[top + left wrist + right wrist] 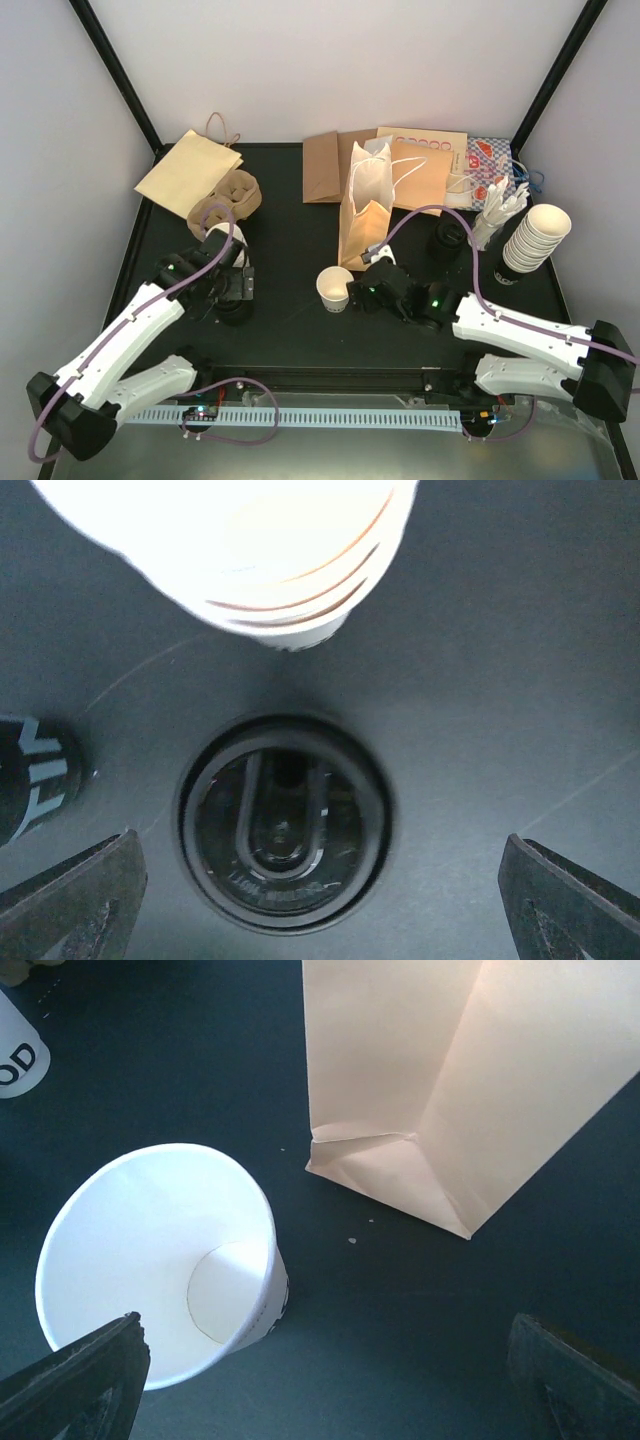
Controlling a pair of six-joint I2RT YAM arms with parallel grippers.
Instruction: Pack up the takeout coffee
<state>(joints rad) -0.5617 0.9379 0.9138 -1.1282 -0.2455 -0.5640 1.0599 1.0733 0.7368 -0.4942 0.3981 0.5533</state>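
A small cream-white paper cup of the takeout coffee stands lidless on the black table, just left of my right gripper, which is open and empty. A round black sip lid lies on top of a black stack between the wide-open fingers of my left gripper, with neither finger touching it. Just beyond that lid stands a stack of white cups, partly hidden by the left arm in the top view.
An upright tan paper bag stands behind the lidless cup. A brown pulp carrier and flat bags lie at the back left. At the right are a cup stack, black lids and white utensils.
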